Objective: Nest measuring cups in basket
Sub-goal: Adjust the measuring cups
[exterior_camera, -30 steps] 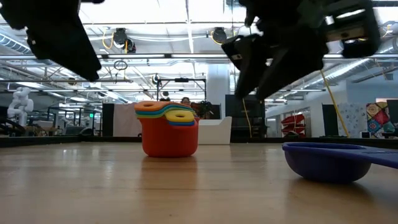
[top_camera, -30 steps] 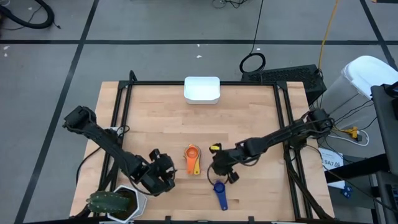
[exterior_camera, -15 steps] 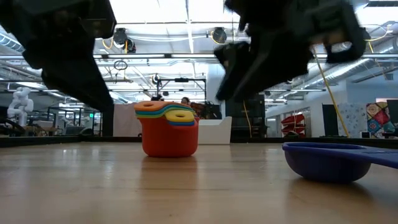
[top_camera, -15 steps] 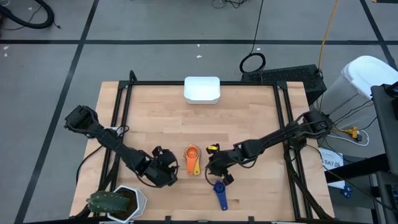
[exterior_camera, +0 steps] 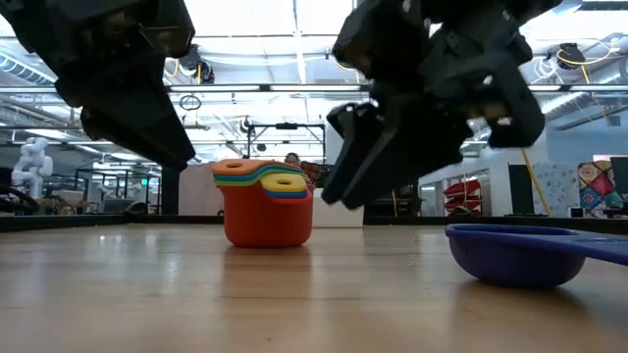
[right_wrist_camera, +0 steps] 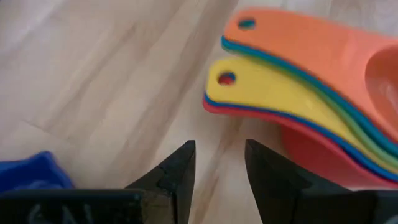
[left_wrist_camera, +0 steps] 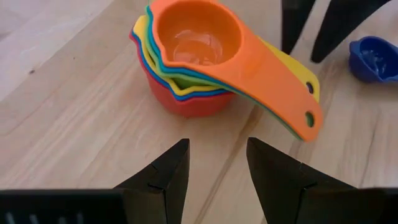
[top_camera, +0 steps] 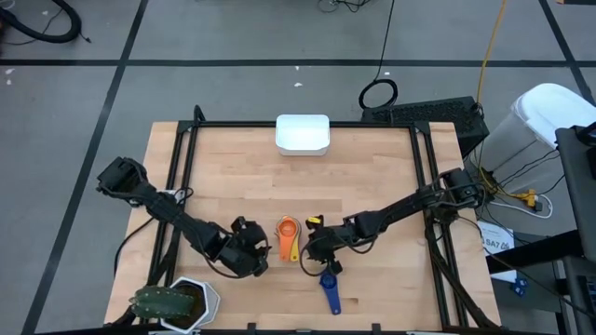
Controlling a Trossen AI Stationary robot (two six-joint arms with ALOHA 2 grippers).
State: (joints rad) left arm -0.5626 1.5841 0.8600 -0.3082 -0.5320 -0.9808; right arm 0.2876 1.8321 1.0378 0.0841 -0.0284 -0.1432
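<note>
The nested measuring cups (top_camera: 288, 234) stand on the table by the red bottom cup's base (exterior_camera: 266, 231), orange cup on top, handles (right_wrist_camera: 280, 68) fanned out toward the near edge. A lone dark blue cup (top_camera: 328, 288) lies nearer the near edge, right of the stack. The white basket (top_camera: 303, 134) sits at the far edge. My left gripper (left_wrist_camera: 217, 155) is open, just left of the stack (left_wrist_camera: 189, 59). My right gripper (right_wrist_camera: 219, 162) is open, just right of the handles. Neither touches the cups.
A white hexagonal pot with a green plant (top_camera: 175, 302) stands at the near left corner, on the near side of my left arm. Black rails (top_camera: 424, 177) run along the table's left, right and far sides. Bare wood lies between the stack and the basket.
My right gripper has moved left toward the stack's handles and come lower. My left gripper has shifted right toward the stack and dropped lower in the low view. The cups have not moved.
</note>
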